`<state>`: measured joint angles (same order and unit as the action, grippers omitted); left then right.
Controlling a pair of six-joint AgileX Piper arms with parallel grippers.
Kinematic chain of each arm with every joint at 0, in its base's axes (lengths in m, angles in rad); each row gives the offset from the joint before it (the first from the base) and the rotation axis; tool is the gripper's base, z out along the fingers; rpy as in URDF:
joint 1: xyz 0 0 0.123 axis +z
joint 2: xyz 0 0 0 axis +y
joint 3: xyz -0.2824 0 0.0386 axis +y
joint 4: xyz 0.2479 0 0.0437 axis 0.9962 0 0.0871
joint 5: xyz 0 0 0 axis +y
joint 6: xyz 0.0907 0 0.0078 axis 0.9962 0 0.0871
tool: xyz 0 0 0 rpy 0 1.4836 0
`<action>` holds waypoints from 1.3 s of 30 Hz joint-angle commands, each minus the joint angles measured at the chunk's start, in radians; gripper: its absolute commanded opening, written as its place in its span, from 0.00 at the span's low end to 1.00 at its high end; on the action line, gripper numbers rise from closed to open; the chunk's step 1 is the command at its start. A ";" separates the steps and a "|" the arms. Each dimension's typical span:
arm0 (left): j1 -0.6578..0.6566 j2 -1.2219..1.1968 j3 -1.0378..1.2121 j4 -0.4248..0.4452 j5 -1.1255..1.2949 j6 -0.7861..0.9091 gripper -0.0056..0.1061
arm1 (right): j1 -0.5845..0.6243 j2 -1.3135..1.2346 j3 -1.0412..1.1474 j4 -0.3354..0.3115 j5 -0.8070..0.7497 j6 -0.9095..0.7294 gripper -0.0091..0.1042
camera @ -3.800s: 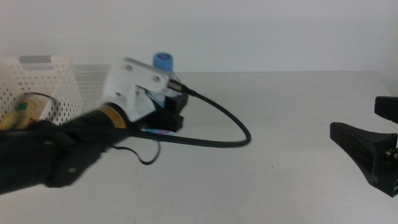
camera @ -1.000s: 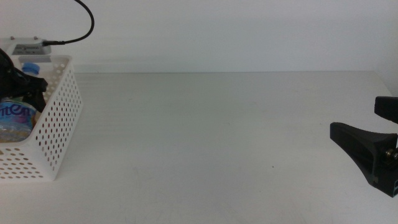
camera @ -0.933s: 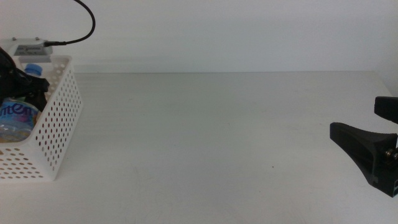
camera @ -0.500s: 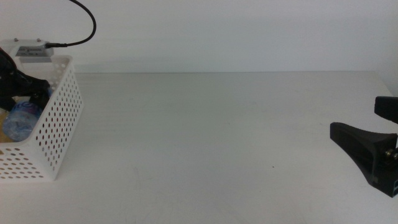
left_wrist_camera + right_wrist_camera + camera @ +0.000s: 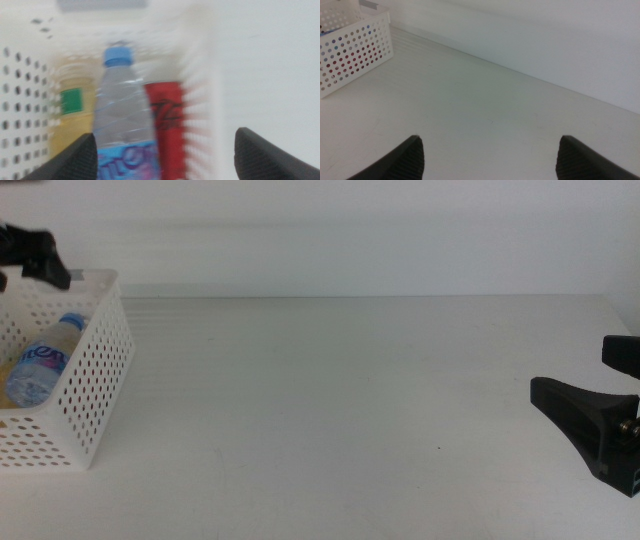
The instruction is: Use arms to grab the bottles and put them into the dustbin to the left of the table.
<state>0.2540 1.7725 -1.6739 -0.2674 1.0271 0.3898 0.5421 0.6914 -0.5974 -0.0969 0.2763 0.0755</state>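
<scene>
table (image 5: pixel 350 400): bare | dustbin (image 5: pixel 95 380): far left, light, stiff rim | tea bottle (image 5: pixel 72 117), water bottle (image 5: pixel 122 125), can (image 5: pixel 167 125): inside, light, slippery, grip mid-body | left claw (image 5: pixel 165 150): above dustbin, spread, empty | right claw (image 5: pixel 490 150): right edge, spread, empty

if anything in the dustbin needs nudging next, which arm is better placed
Left. Its open gripper hangs right over the dustbin, where the water bottle, tea bottle and red can lie; the right gripper waits across the table.
</scene>
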 commanded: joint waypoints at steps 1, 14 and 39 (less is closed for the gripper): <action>-0.003 -0.110 0.011 -0.118 -0.034 0.052 0.86 | 0.003 -0.001 -0.030 -0.014 -0.069 -0.010 0.85; -0.005 -0.506 0.465 -0.571 -0.267 0.432 0.86 | 0.003 -0.001 -0.030 -0.014 -0.069 -0.010 0.85; -0.559 -0.767 0.869 -0.578 -0.810 0.504 0.74 | 0.003 -0.001 -0.030 -0.013 -0.069 -0.010 0.85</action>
<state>-0.2980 1.0234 -0.7813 -0.8181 0.2686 0.9028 0.5421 0.6914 -0.5974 -0.0969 0.2763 0.0755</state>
